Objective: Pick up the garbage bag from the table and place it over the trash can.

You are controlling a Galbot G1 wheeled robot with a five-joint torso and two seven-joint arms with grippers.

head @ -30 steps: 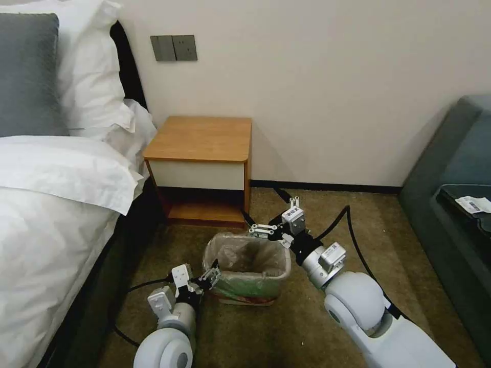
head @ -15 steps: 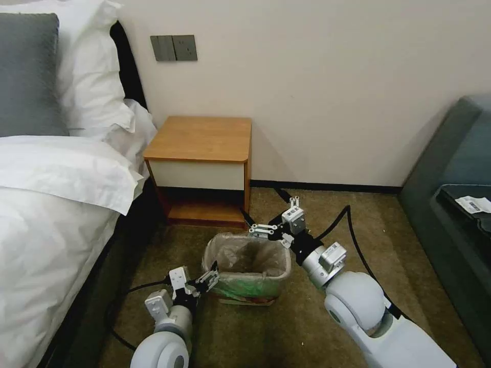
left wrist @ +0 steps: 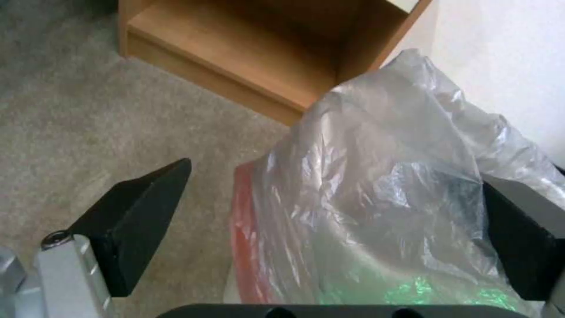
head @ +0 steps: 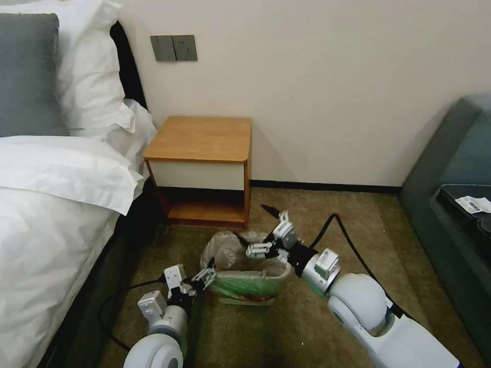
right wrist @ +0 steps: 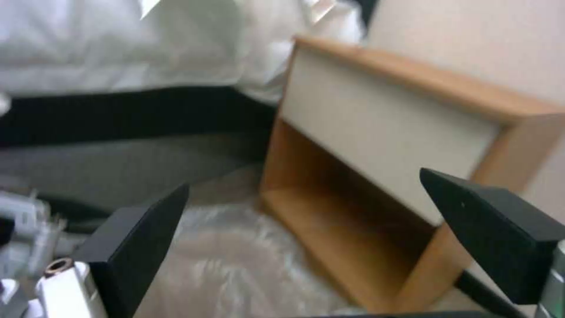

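A: Arm poses?

B: Both arms reach low and forward to the trash can (head: 244, 286) on the carpet (head: 307, 327). The left gripper (head: 208, 273) sits at the can's near left corner, forearm angled up from the floor. The right gripper (head: 254, 244) hangs over the can's far right rim, wrist bent inward.

A: What is in the can?

B: The garbage bag (head: 230, 250) lines it, crinkled plastic draped over the rim, red band (left wrist: 242, 238) showing on the outside in the left wrist view. Nothing else visible inside. The table (head: 202, 140) stands beyond the can, top bare.

A: Jaws, left?

B: Spread wide. Bag plastic bulges between the two fingers (left wrist: 132, 221); the far pad looks to be against the film, the near one apart from it. No pinch.

A: Right?

B: Also wide apart, nothing between them. Bag plastic lies below the jaws, the table's drawer front (right wrist: 382, 132) and lower shelf (right wrist: 329, 234) beyond them.
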